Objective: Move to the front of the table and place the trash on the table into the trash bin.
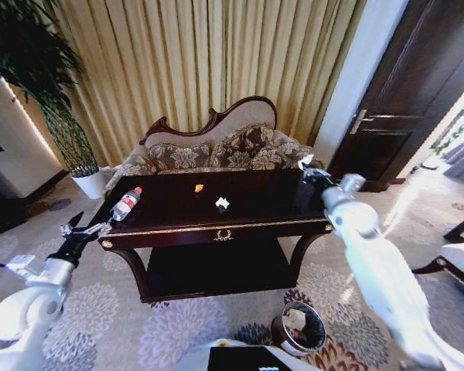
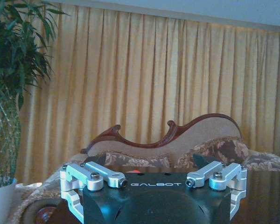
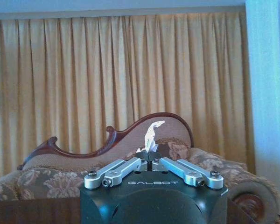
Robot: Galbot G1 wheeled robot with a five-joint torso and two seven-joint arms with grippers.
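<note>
You are facing the table square on, its gold emblem centred ahead of you and the patterned sofa behind it against the curtain; on the top, the clear bottle with the red cap lies on its side near the left end, the small orange piece sits toward the back near the middle, and the crumpled white paper rests just right of it, closer to you.

Your left gripper hovers off the table's left front corner, its fingers spread apart and holding nothing, just short of the bottle; your right gripper is raised over the table's right rear corner, its fingers pinched together on a thin whitish scrap that stands up from the tips in the right wrist view, with the sofa back behind it.

The trash bin stands on the patterned carpet in front of the table's right leg, near your base, with some whitish litter already inside; a potted plant stands at the far left beside the sofa.
</note>
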